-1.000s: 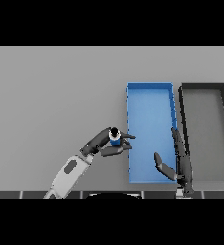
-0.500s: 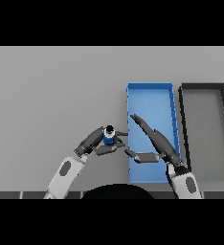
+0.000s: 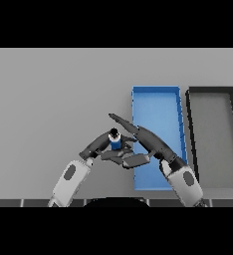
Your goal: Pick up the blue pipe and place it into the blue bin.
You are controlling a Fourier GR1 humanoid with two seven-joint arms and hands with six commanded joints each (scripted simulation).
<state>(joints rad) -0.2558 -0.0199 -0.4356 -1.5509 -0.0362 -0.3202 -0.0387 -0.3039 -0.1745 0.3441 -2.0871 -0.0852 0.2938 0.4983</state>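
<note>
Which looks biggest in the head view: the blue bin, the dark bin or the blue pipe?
Largest to smallest:
1. Dark bin and blue bin: about alike, too close to rank.
2. Blue pipe: far smaller, in the left hand.

Bare sorting station, workshop or lab style.

Nothing but a plain grey bench (image 3: 54, 99) reaching edge to edge, no walls, shelves or household furnishings anywhere. Just two shallow rectangular bins side by side toward the right: a blue bin (image 3: 156, 90) and a dark grey bin (image 3: 211, 90), laid out as for sorting parts.
</note>
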